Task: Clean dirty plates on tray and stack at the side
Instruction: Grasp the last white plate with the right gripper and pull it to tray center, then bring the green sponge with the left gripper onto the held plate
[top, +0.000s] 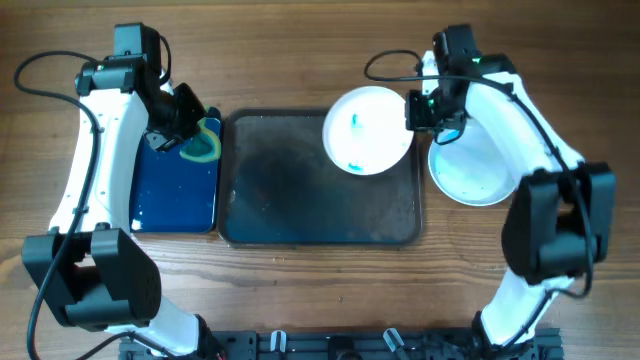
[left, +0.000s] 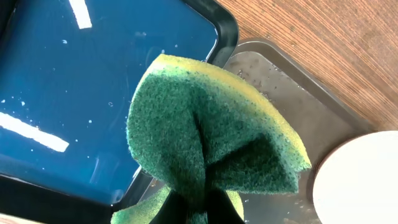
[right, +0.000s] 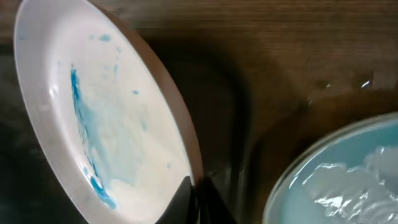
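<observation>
A white plate (top: 365, 130) smeared with teal-blue streaks is held tilted over the right end of the dark tray (top: 290, 190). My right gripper (top: 420, 112) is shut on its right rim; in the right wrist view the jaws (right: 198, 198) pinch the plate's edge (right: 112, 130). Another white plate (top: 470, 170) lies on the table right of the tray, wet-looking in the right wrist view (right: 348, 180). My left gripper (top: 185, 128) is shut on a folded green sponge (top: 203, 145), which fills the left wrist view (left: 211, 137) above the seam between both trays. A third plate does not show.
A blue tray (top: 175, 185) with a black rim lies left of the dark tray, also in the left wrist view (left: 74, 93). Wood table (top: 300, 50) surrounds everything. The dark tray's surface looks wet (left: 292, 112).
</observation>
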